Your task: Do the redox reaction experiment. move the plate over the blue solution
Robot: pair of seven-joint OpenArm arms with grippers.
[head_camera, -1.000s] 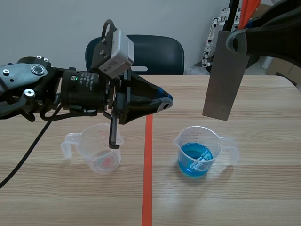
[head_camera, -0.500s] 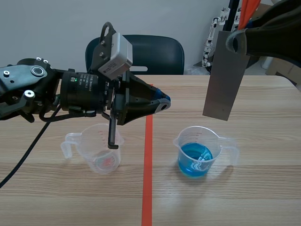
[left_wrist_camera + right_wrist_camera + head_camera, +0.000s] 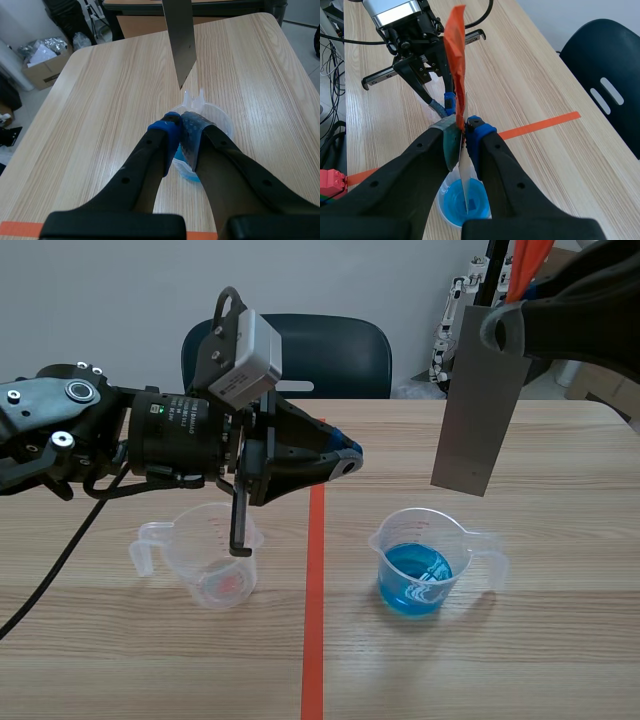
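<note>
A grey metal plate (image 3: 478,400) hangs upright, held at its upper end by my right gripper (image 3: 503,332), which is shut on it. Its lower edge is above and slightly behind the clear beaker of blue solution (image 3: 415,575). In the right wrist view the plate (image 3: 456,55) shows edge-on between the fingers of the gripper (image 3: 465,127), with the blue beaker (image 3: 465,200) right beneath. My left gripper (image 3: 345,458) hovers shut and empty over the table's middle. In the left wrist view the shut gripper (image 3: 180,125) partly hides the blue beaker (image 3: 217,114), with the plate (image 3: 180,35) ahead.
A second clear beaker (image 3: 212,558) with a small reddish bit in it stands left of the orange-red tape line, under the left arm's black bracket (image 3: 240,525). A dark chair (image 3: 330,355) stands behind the table. Boxes and gear lie beyond the far right edge.
The left gripper's tip has drawn back very slightly toward the left. The plate, the right arm and both beakers have not moved.
</note>
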